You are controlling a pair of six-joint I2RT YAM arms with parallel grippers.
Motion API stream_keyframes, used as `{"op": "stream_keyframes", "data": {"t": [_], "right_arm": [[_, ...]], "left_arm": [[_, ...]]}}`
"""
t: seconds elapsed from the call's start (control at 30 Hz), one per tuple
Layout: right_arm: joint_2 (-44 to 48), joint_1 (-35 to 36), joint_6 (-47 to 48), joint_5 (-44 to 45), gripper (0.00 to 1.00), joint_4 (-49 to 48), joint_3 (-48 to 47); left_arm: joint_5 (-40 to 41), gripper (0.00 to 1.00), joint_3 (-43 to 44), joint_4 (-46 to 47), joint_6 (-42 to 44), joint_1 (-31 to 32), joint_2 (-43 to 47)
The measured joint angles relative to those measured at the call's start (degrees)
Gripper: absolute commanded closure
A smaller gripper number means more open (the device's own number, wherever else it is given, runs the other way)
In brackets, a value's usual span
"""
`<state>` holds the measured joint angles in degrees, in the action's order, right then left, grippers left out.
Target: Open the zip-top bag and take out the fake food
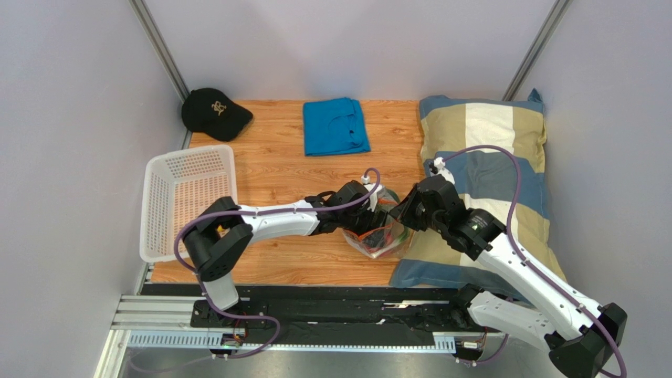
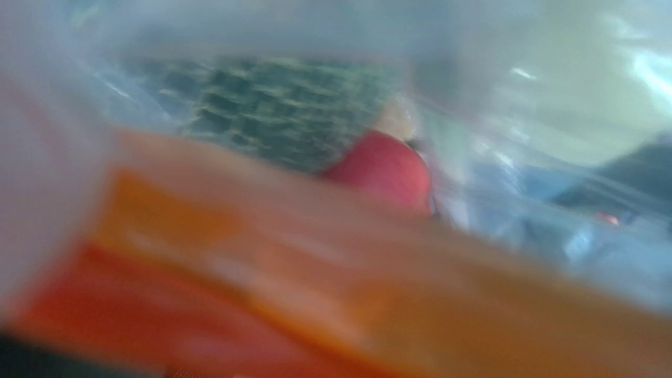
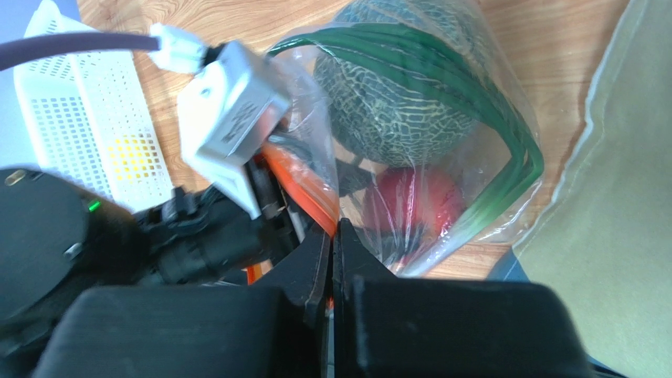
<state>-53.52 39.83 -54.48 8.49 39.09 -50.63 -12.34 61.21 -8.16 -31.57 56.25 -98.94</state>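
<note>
Wood-grain table [image 1: 276, 181] | crinkly clear zip-top bag [image 3: 473, 213] | netted grey-green ball [image 3: 394, 94], red sphere [image 3: 414, 201]

Glossy clear plastic zip-top bag [image 3: 410, 142], matt wood-grain table [image 1: 276, 173], perforated plastic basket [image 1: 185, 197], cloth pillow [image 1: 489, 134]

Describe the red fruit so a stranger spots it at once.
On the wooden table, between the two arms, is a clear zip-top bag. Inside, beside the netted grey-green ball, sits the red fruit, the only smooth red round piece.
</note>
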Motion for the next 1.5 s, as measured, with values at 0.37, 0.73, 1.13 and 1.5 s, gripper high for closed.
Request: {"op": "stream_keyframes", "data": {"t": [0.37, 0.73, 1.13, 1.5], "right_arm": [[6.62, 0.04, -0.07, 2.27, 1.0, 1.62, 4.68], [6.25, 0.09, 4.11, 4.55, 1.0, 2.86, 4.7], [-3.91, 0.11, 10.01, 3.98, 1.0, 3.85, -8.7], [-5.31, 0.15, 14.93, 0.94, 1.0, 3.37, -7.41]], "left_arm": [[-1.33, 0.58, 3.37, 2.71, 0.46, 0.94, -6.95], [4.0, 0.98, 9.22, -12.04, 4.31, 0.94, -3.48], [10.23, 1.0, 17.92, -27.63, 7.39, 0.74, 4.04], [12.5, 1.0, 36.76, -40.35, 7.48, 0.26, 4.04]]}}
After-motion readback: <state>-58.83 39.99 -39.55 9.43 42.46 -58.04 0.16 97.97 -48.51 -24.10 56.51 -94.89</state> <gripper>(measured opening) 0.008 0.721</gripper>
